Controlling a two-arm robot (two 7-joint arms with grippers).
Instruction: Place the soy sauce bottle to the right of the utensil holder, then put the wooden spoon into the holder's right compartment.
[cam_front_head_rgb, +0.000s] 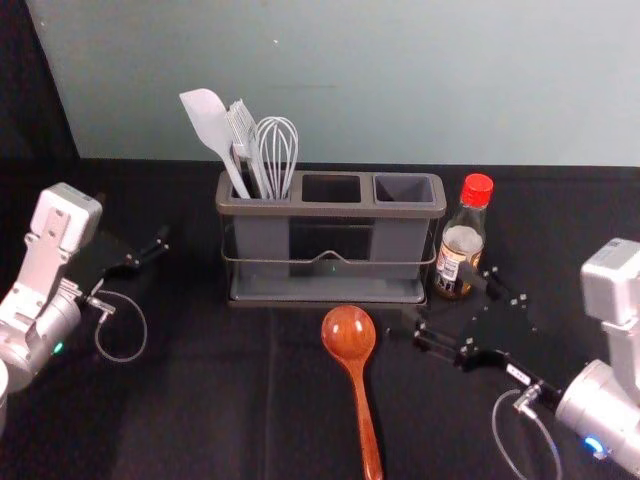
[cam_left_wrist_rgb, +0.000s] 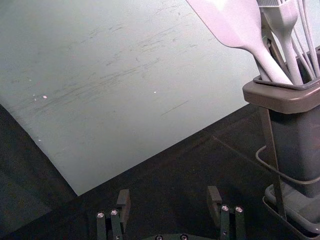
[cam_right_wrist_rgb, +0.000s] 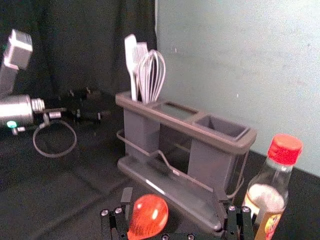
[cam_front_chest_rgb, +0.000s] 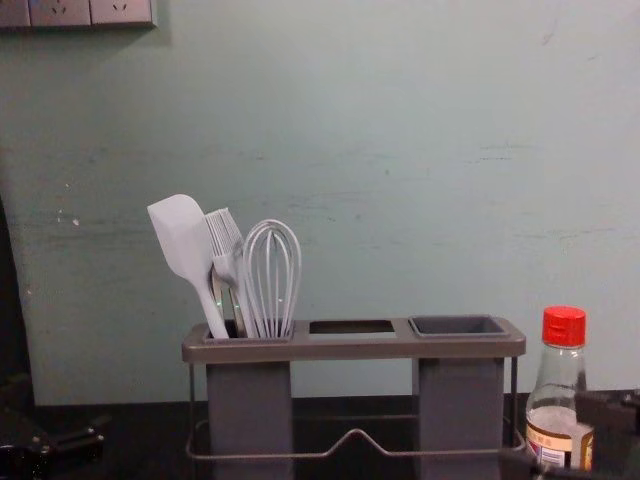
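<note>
Soy sauce bottle (cam_front_head_rgb: 460, 240) and wooden spoon (cam_front_head_rgb: 352, 335) both rest on the dark tabletop (cam_front_head_rgb: 220, 400), the bottle upright just beside the right end of the utensil holder (cam_front_head_rgb: 330, 288), the spoon lying in front of it. Behind them all rises a pale wall (cam_front_head_rgb: 400, 80).

Biggest of the things on the table is the holder, a grey rack with a brown rim and a bent wire across its front. Its left compartment carries the white utensils; the middle opening and the right compartment (cam_front_head_rgb: 404, 188) follow along the rim.

Next come the grippers. The right gripper (cam_front_head_rgb: 440, 298) reaches in low, in front of the holder's right end, its fingers spread. One finger overlaps the bottle in the head view; whether they touch, I cannot tell. The left gripper (cam_front_head_rgb: 135, 222) hangs out to the left of the holder, and the left wrist view shows its fingers apart too.

Smaller is the red-capped bottle, part full, its label low on the glass. The reddish-brown spoon has its bowl toward the holder and its handle toward the robot.

Last are a spatula (cam_front_chest_rgb: 182, 240), leaning left, a whisk (cam_front_chest_rgb: 272, 275) and, between them, a brush (cam_front_chest_rgb: 226, 240).
</note>
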